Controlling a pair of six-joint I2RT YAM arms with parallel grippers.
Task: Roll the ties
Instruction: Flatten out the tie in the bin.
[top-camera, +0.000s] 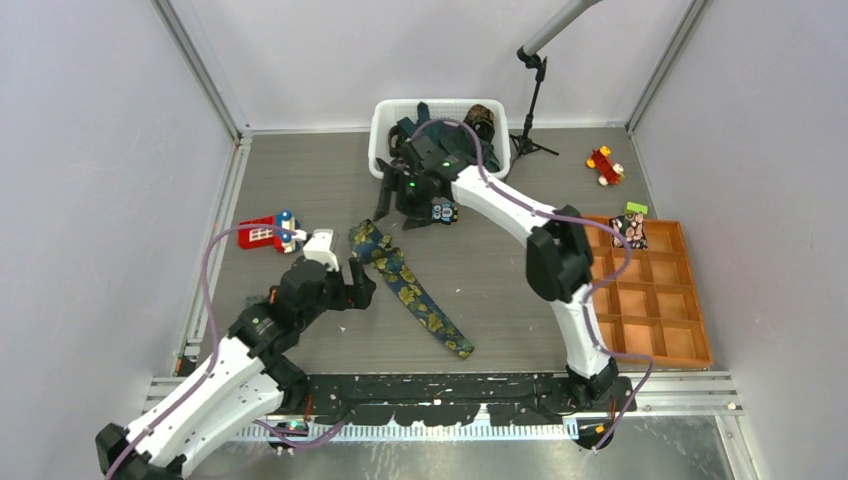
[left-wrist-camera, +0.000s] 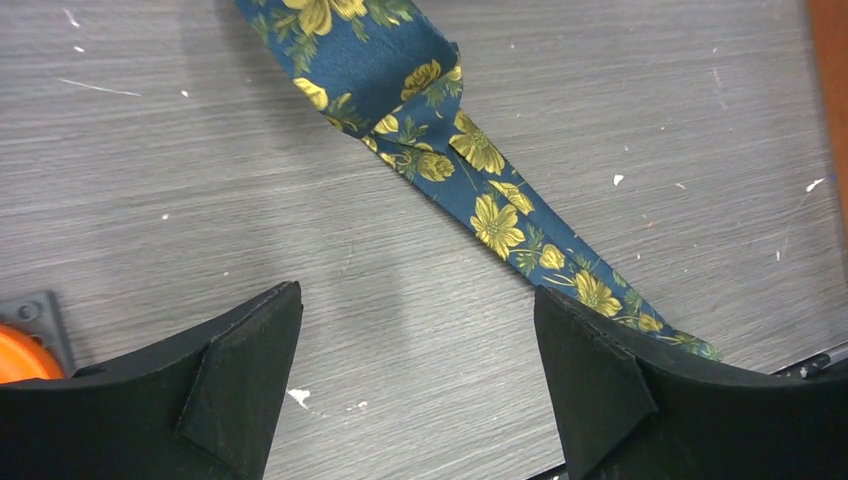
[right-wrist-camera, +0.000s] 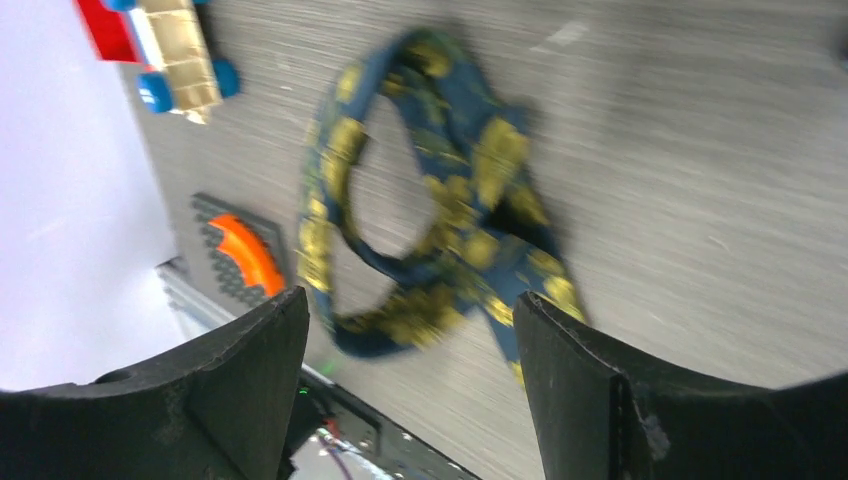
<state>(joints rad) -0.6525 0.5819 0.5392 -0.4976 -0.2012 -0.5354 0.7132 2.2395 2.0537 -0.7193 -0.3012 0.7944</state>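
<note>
A navy tie with yellow-gold flowers (top-camera: 412, 292) lies flat on the table, running from a folded end at the upper left down to the lower right. My left gripper (top-camera: 357, 284) is open and empty just left of it; its view shows the folded end (left-wrist-camera: 480, 185) ahead of the jaws. My right gripper (top-camera: 402, 206) is open and empty over the table in front of the white basket (top-camera: 380, 140). Its blurred view shows the flowered tie (right-wrist-camera: 450, 200) below. Dark teal ties (top-camera: 432, 142) and a brown-patterned one (top-camera: 481, 120) sit in the basket.
An orange compartment tray (top-camera: 690, 300) stands at the right with a small patterned object (top-camera: 631, 228) in a far cell. A red toy truck (top-camera: 264, 235) lies at the left, and a red toy car (top-camera: 604, 165) and a black stand (top-camera: 531, 110) at the back right.
</note>
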